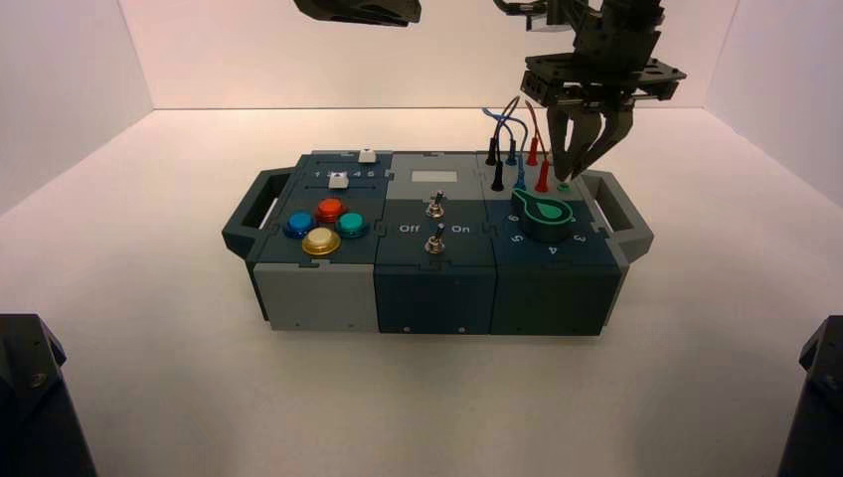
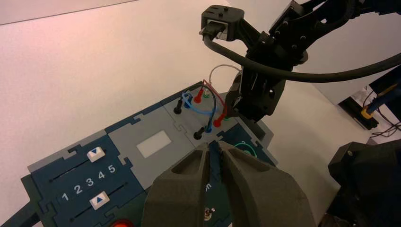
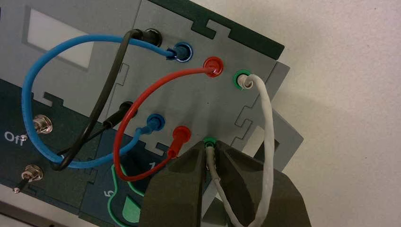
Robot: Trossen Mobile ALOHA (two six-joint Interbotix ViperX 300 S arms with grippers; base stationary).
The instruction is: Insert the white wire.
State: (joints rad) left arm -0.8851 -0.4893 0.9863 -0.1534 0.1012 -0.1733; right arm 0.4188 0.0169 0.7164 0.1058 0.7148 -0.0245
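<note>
My right gripper (image 3: 209, 147) is narrowed on the white wire's near plug (image 3: 211, 163), lined up just over the near green socket (image 3: 210, 141); the white lead (image 3: 268, 137) arches to the far green socket (image 3: 239, 78); my left gripper (image 2: 214, 145) waits over the box's middle

High view: above and behind arms, facing down on whole box (image 1: 432, 224), farthest back. Left wrist view: off the left wrist, angled across box toward right arm (image 2: 274, 61). Right wrist: closest, over the coloured sockets (image 3: 213, 67). All three share socket area.
</note>
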